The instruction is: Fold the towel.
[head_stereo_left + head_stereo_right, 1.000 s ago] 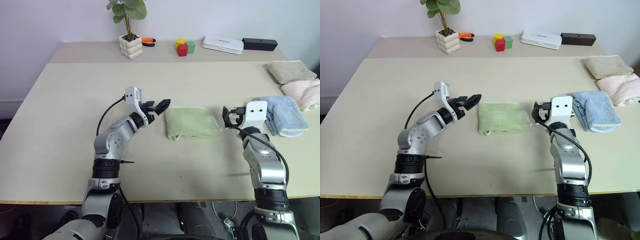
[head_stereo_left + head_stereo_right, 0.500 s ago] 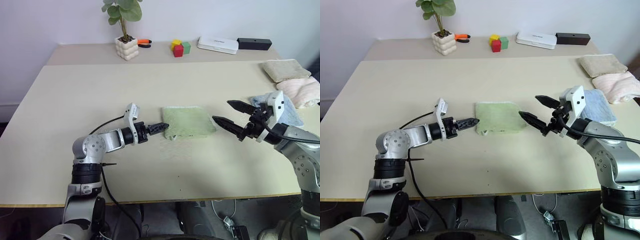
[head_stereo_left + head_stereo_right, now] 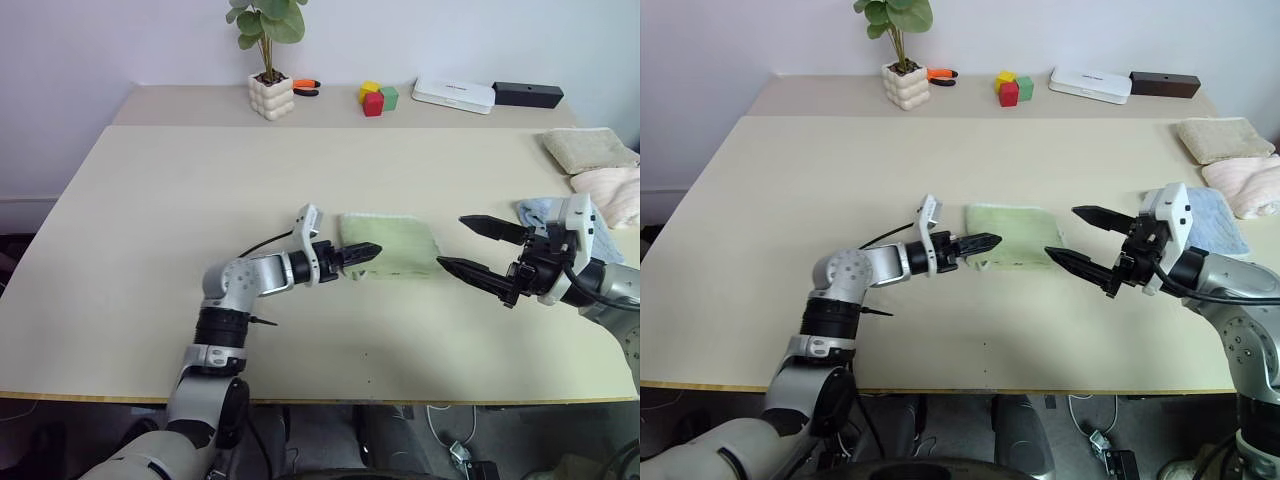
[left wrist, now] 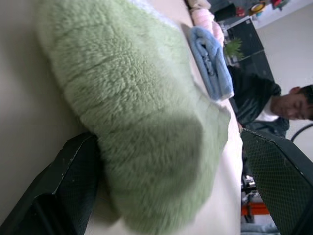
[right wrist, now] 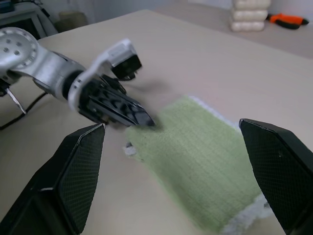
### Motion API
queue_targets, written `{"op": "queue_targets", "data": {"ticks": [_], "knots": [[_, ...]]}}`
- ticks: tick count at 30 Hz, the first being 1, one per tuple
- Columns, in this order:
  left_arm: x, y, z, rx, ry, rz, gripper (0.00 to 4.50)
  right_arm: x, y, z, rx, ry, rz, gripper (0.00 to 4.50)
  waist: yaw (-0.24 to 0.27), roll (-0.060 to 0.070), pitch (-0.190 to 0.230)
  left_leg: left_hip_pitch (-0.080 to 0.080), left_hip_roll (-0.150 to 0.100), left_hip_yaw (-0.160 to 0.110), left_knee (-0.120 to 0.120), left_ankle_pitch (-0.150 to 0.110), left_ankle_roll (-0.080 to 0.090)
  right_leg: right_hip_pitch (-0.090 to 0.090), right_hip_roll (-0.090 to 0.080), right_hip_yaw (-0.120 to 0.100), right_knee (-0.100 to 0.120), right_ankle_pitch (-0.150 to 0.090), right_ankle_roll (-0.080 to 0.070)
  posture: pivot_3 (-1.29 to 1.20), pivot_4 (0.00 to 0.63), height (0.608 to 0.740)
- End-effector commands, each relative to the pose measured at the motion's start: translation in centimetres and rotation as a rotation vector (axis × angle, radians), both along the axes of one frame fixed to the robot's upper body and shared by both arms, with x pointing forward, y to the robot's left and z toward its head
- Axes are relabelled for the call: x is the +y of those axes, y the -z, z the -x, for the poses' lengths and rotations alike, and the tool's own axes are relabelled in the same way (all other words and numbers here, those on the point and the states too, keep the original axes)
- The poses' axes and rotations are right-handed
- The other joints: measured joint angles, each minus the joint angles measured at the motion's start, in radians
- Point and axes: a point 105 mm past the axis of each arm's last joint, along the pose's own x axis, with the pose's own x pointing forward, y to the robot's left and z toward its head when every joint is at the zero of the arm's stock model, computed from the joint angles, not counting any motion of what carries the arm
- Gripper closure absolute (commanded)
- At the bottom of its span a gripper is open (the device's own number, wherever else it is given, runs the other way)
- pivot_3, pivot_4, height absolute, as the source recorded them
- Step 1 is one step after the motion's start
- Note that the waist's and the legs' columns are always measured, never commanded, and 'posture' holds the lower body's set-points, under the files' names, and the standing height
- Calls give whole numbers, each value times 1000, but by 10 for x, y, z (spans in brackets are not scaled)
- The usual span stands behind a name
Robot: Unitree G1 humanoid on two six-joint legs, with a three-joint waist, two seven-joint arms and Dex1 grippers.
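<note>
A green towel (image 3: 390, 245) lies folded into a small flat pad on the table (image 3: 150, 200), midway between the two pincers. The left pincer (image 3: 366, 254) points level at the pad's near left corner, its tips at the towel's edge; the left wrist view shows its fingers spread on either side of the thick folded edge, with nothing clamped. It probably sits there to take that edge. The right pincer (image 3: 478, 248) hovers just off the pad's right side, fingers wide apart and empty, aimed toward the towel.

Behind the right pincer lie three other folded towels: one blue (image 3: 1220, 215), one pink (image 3: 1245, 183), one beige (image 3: 1223, 137). Far beyond both pincers, along the table's back, stand one potted plant (image 3: 270, 60), one orange tool (image 3: 306, 89), three coloured blocks (image 3: 376, 97), one white box (image 3: 454, 95) and one black box (image 3: 527, 95).
</note>
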Motion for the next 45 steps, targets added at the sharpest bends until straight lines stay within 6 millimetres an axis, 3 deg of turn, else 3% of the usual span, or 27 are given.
{"op": "queue_targets", "data": {"ticks": [1, 8, 10, 13, 16, 22, 26, 31, 35, 45], "knots": [[-16, 18, 3, 90, 11, -16, 930, -1, -17, 3, -81, 8, 17, 0, -2, 0, 0, 0, 0, 0, 0, 0, 0, 0, 0, 0, 0, 0, 0, 0, 150, 740], [-19, 8, -4, 117, -24, 48, 4454, -11, -20, 7, -131, 46, 52, 0, -9, 0, 0, -1, 0, 0, -1, 0, 0, -1, 0, 0, 0, 0, 2, 0, 150, 740], [-9, 5, -11, 93, -73, 43, 4488, -8, -21, 8, -137, 35, 41, 0, -11, 0, 0, 1, 0, 0, 0, 0, 0, 0, 0, 0, 1, 0, 2, 0, 150, 740], [21, -7, -29, 42, -202, 64, 4488, 2, -22, 7, -147, 6, 26, 0, -20, 0, 0, 1, 0, 0, -1, 0, 0, -1, 1, 0, 1, 0, 1, 0, 150, 740], [53, -15, -34, -22, -290, 44, 4488, 8, -23, 4, -149, -8, 13, 0, -38, 0, 0, 1, 1, 0, -1, 0, 0, -2, 1, 0, 3, 0, 1, 0, 150, 740], [159, -29, -40, -104, -696, 47, 4488, 21, -15, -7, -138, -60, 13, 0, -36, 0, 1, 0, 2, 0, -3, 0, 0, -4, 1, 1, 3, 0, 1, 0, 150, 740], [233, -32, -33, -159, -1065, 56, 4488, 28, -12, -13, -131, -98, 7, 0, -20, -2, 2, -1, 1, 0, -1, 0, 0, -3, 0, 1, 2, 0, 2, 0, 150, 740], [288, -31, -15, -185, -1369, 69, 4488, 31, -10, -20, -125, -119, 11, 0, -6, -3, 2, -1, 1, 0, -1, 0, 0, -3, 0, 0, 2, 0, 2, 0, 150, 740], [307, -26, 0, -190, -1536, 89, 4488, 30, -9, -24, -126, -124, 23, 0, -8, -3, 2, -1, 1, 0, -1, 0, 0, -3, 0, 0, 2, 0, 1, 0, 150, 740], [276, -14, -7, -158, -1404, 35, 4488, 26, -8, -26, -123, -117, 35, 0, -9, -3, 2, -1, 1, 0, -1, 0, 0, -3, 1, 0, 2, 0, 1, 0, 150, 740]]}}
